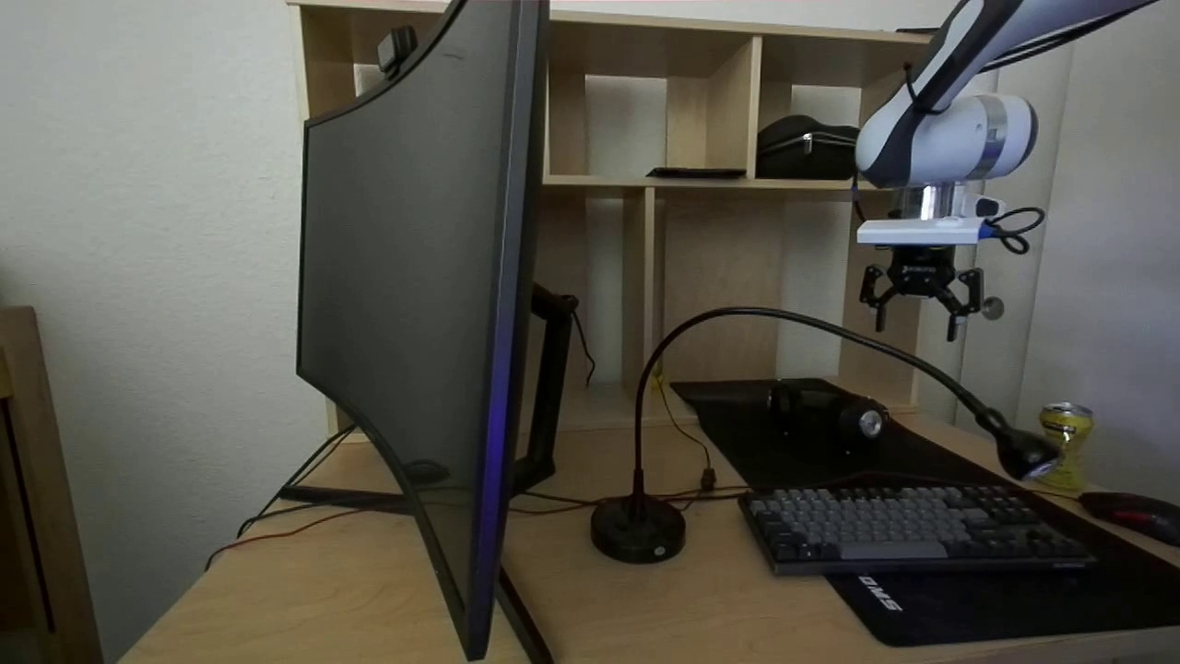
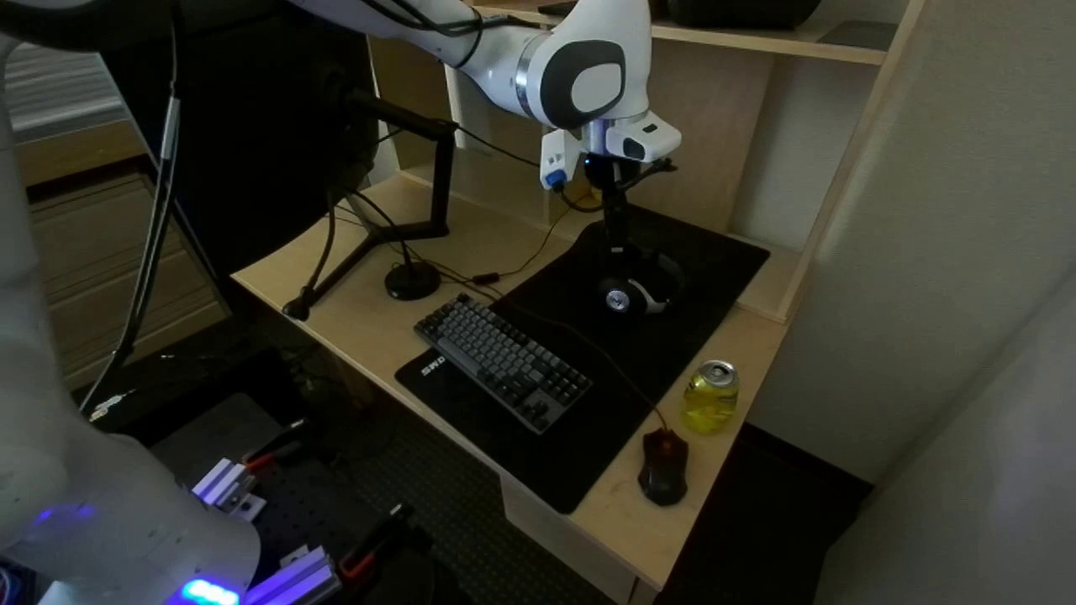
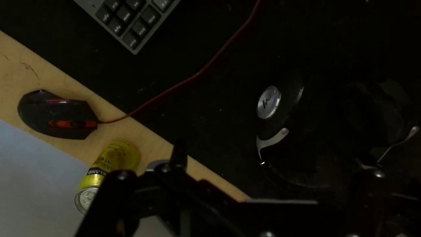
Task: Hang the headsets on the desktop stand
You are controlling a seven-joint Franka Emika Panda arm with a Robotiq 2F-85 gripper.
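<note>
The dark over-ear headset [image 1: 830, 417] lies on the black desk mat. In an exterior view its pale round cup face and silver yoke show [image 2: 626, 296]. In the wrist view one cup with a silver disc is clear [image 3: 269, 101]; the other cup and the headband are dim. My gripper [image 1: 915, 327] is open and empty, pointing down, high above the mat and apart from the headset. In the wrist view the gripper [image 3: 261, 168] is partly lost in the dark. The black gooseneck stand with a round base [image 1: 638, 530] arches over the desk; its base also shows in an exterior view [image 2: 412, 280].
A keyboard [image 1: 913, 526] lies on the mat [image 1: 885, 609]. A yellow can [image 2: 710, 399] and a wired mouse [image 2: 664, 470] stand near the desk's edge. A large curved monitor [image 1: 415, 249] and a wooden shelf unit [image 1: 719, 212] border the desk. Cables run near the gooseneck base.
</note>
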